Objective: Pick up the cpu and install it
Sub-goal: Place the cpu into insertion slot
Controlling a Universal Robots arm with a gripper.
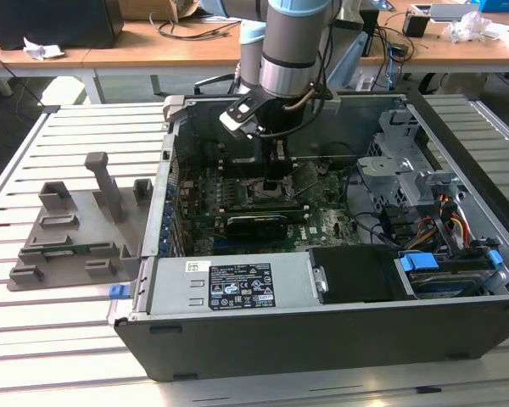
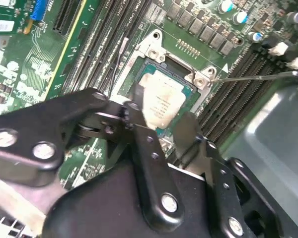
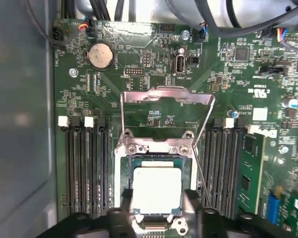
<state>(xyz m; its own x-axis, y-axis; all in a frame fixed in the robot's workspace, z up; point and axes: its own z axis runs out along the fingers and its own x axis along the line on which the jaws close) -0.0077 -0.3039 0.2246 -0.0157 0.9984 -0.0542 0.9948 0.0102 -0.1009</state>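
In the exterior view the gripper is seen low inside the computer case, a grey tray lying at 9 o'clock from it. In the second wrist view the cpu, flat and square with dull silver top and green rim, is seated in the socket, not yet clasped by the half-open, closing fingers. In the first wrist view the cpu is seen level
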